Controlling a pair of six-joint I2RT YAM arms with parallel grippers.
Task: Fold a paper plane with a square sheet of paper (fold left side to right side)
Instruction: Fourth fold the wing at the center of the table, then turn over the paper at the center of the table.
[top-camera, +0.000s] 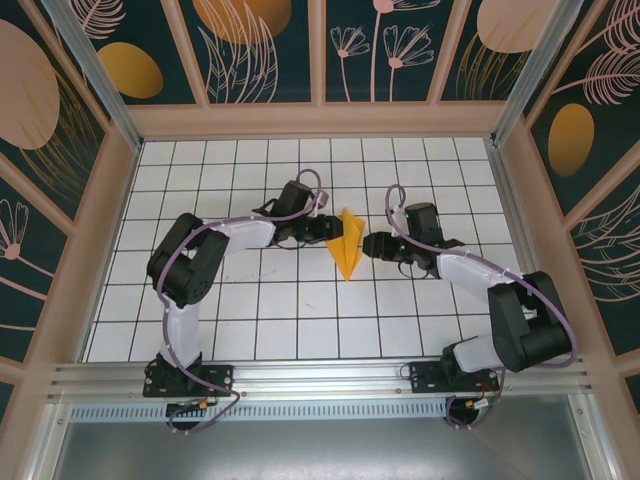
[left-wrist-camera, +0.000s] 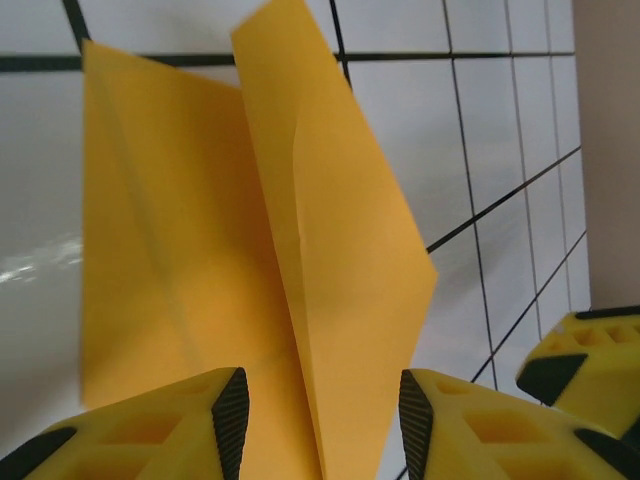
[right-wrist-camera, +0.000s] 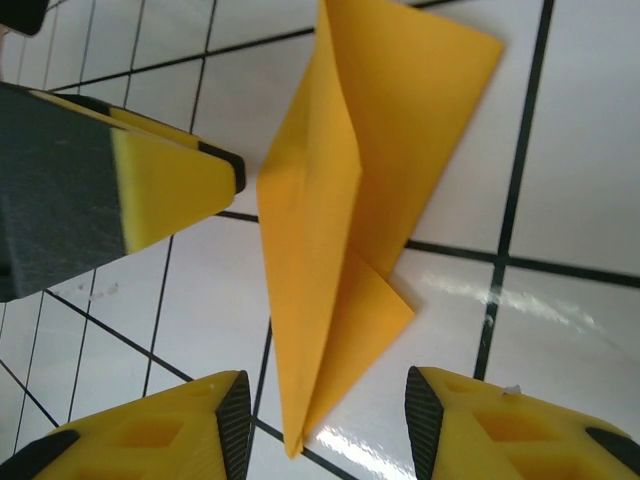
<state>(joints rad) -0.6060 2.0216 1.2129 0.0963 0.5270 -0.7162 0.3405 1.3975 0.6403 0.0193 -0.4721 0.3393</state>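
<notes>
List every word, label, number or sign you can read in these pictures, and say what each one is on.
None: no readable text in any view.
paper plane: plain orange-yellow, no print on the faces that show.
left gripper and right gripper: plain yellow and black, no marking.
table: black grid lines only.
wall panels: leaf, flower and oval drawings, no lettering.
</notes>
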